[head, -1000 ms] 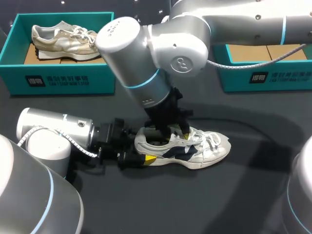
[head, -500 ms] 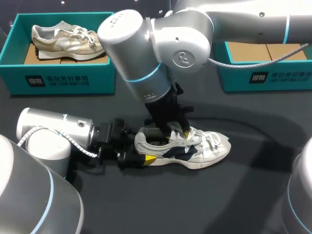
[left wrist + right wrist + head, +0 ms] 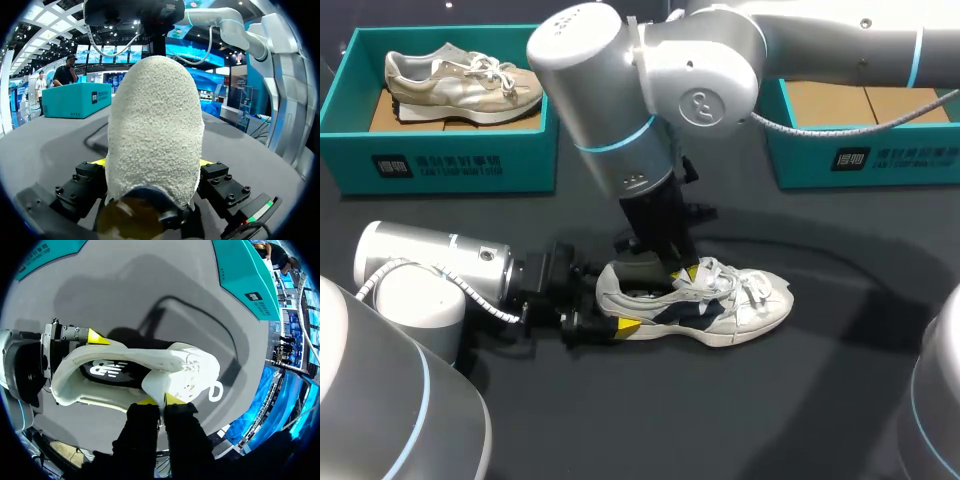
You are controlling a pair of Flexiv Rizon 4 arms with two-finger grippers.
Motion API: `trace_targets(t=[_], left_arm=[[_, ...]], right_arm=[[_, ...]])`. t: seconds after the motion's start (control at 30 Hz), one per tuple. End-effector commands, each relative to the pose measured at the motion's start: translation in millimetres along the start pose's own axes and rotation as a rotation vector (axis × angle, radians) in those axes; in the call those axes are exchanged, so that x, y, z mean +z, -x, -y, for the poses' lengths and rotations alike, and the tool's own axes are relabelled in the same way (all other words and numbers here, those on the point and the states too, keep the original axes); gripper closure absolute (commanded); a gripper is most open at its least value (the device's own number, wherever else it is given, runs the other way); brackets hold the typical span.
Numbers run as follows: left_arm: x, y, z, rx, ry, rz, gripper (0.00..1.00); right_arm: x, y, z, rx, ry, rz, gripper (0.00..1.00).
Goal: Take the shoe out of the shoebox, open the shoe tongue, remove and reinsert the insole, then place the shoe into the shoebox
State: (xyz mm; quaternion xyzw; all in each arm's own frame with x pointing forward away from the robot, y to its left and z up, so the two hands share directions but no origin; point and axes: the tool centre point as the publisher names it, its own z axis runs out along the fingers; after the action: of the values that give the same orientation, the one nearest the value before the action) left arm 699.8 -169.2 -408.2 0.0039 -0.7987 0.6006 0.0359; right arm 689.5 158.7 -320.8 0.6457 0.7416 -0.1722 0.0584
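A white sneaker with dark side panels (image 3: 725, 305) lies on the dark table, toe to the right. My left gripper (image 3: 606, 302) comes in level from the left, its wide-set fingers pressing on both sides of the heel (image 3: 155, 120). One yellow fingertip (image 3: 97, 337) shows against the heel's side. My right gripper (image 3: 680, 272) hangs over the shoe's opening. Its yellow tips are pinched together on the edge of the white tongue (image 3: 161, 384). The dark insole (image 3: 107, 371) lies inside the shoe.
A teal shoebox (image 3: 440, 165) at the back left holds a beige sneaker (image 3: 460, 80). A second teal shoebox (image 3: 870, 160) at the back right shows bare cardboard inside. My right arm's big elbow (image 3: 620, 90) hangs over the table's middle.
My right gripper's fingers have come together at the tongue, and the arm has shifted slightly up. The left gripper and the shoe have stayed put.
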Motion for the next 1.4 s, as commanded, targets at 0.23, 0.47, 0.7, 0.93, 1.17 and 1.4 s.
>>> trace_targets(t=[0.23, 0.47, 0.7, 0.93, 1.17, 1.4], left_arm=[[2.2, 0.1, 0.0, 0.000, 0.004, 0.000, 1.00], [2.2, 0.1, 0.0, 0.000, 0.004, 0.000, 1.00], [2.2, 0.1, 0.0, 0.000, 0.004, 0.000, 1.00], [2.2, 0.1, 0.0, 0.000, 0.004, 0.000, 1.00], [2.2, 0.1, 0.0, 0.000, 0.004, 0.000, 1.00], [2.2, 0.1, 0.0, 0.000, 0.004, 0.000, 1.00]], right_arm=[[8.5, 43.0, -5.3, -0.243, 0.068, -0.203, 1.00], [8.5, 43.0, -5.3, -0.243, 0.068, -0.203, 1.00], [8.5, 43.0, -5.3, -0.243, 0.068, -0.203, 1.00], [11.0, 65.4, 7.0, -0.253, 0.093, -0.251, 1.00], [13.3, 81.8, 11.7, -0.248, 0.099, -0.250, 1.00], [18.5, 94.1, 12.1, -0.213, 0.087, -0.241, 1.00]])
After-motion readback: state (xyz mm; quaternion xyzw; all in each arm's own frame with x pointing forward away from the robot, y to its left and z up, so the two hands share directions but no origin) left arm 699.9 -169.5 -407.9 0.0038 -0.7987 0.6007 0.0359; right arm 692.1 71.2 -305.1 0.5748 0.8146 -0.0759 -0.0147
